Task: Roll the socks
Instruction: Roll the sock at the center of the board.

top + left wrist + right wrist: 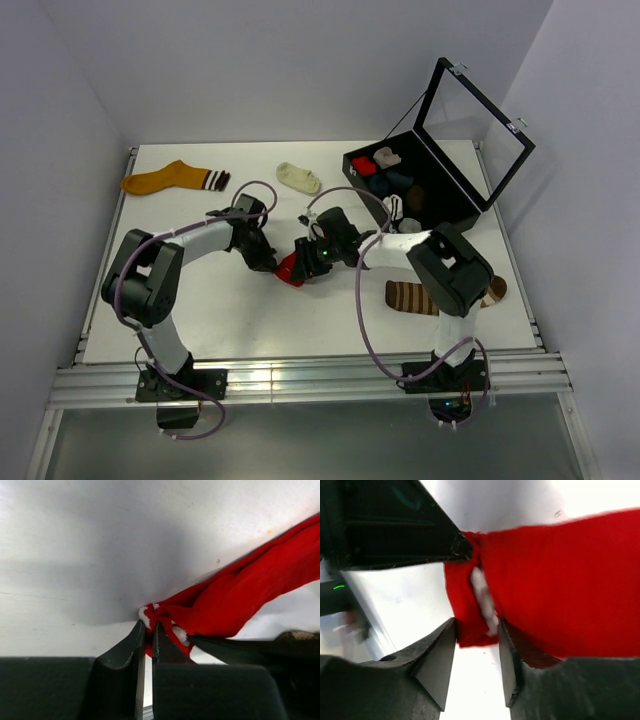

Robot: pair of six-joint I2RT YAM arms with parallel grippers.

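The red sock (291, 267) lies bunched on the white table between my two grippers. My left gripper (268, 258) is shut on the sock's edge; in the left wrist view its jaws (149, 625) pinch a corner of the red fabric (240, 595). My right gripper (311, 254) is open, and in the right wrist view its fingers (476, 625) straddle the end of the red sock (560, 580). The dark brown striped sock (415, 298) lies at the right, partly under the right arm. The cream ankle sock (298, 177) lies at the back middle.
An orange sock with a striped cuff (170, 178) lies at the back left. An open black box (455, 205) holding several rolled socks stands at the back right, its lid raised. The left gripper's tip (462, 547) shows in the right wrist view.
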